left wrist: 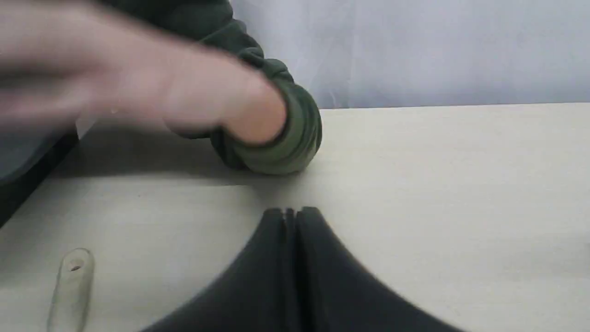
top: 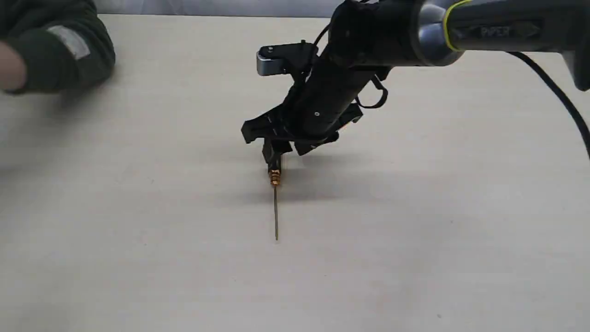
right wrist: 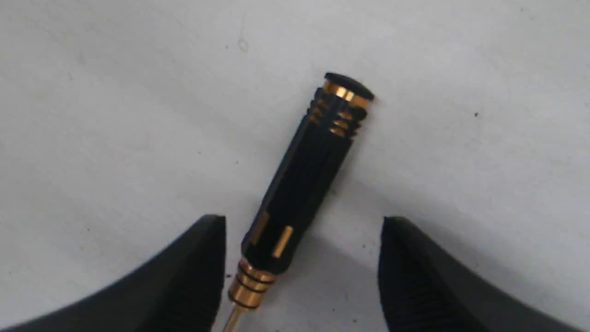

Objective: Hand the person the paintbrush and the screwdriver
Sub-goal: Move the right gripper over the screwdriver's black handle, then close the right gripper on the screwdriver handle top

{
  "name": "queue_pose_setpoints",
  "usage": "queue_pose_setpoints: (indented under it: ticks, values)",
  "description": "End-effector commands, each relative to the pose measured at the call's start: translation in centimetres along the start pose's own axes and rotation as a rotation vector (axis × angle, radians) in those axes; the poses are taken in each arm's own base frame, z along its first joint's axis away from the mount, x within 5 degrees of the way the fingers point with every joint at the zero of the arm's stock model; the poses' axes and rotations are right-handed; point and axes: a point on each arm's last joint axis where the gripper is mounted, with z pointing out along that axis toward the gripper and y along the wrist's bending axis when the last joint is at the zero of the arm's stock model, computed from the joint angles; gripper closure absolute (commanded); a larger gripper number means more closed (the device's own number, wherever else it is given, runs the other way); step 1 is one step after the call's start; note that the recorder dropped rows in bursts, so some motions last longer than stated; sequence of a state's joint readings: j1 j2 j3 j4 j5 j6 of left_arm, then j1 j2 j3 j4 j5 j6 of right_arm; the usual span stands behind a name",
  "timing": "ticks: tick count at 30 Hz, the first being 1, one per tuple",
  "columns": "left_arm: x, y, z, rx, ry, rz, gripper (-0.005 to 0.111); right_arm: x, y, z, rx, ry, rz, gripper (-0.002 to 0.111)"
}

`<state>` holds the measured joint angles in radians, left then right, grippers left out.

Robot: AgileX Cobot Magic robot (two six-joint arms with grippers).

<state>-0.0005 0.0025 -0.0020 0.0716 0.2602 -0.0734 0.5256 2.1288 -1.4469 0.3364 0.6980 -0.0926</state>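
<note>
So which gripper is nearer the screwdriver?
Right. The right gripper straddles the screwdriver, open; the left gripper is shut by the person's hand, screwdriver outside its view.

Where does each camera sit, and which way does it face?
Exterior: off the arms, raised, looking down on the table; shows the right arm, right pincer over the screwdriver, and the person.
Left wrist: low over the table, facing across it to the person; shows the left pincer shut and the paintbrush handle.
Right wrist: close above, facing down at the screwdriver inside the open right pincer.
Shared: exterior and right wrist both show the screwdriver.
</note>
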Motion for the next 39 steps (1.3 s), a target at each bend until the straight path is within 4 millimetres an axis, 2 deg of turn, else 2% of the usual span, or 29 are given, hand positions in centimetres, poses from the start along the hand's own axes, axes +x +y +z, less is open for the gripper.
queue_pose_setpoints:
  ticks: [1, 16, 27, 39]
  values:
    - [-0.1, 0.0, 0.0, 0.008, -0.013, -0.003, 0.107, -0.5, 0.0, -0.1, 0.003, -0.037, 0.001, 0.057]
    - [0.0, 0.0, 0.0, 0.008, -0.011, -0.002, 0.107, -0.6, 0.0, 0.1, -0.001, -0.049, 0.023, 0.057]
    - [0.0, 0.0, 0.0, 0.008, -0.011, -0.002, 0.107, 0.1, -0.7, 2.8, 0.009, 0.010, 0.047, 0.057]
    - [0.0, 0.0, 0.0, 0.008, -0.009, -0.004, 0.107, -0.4, -0.5, 3.9, -0.004, 0.115, 0.047, 0.057]
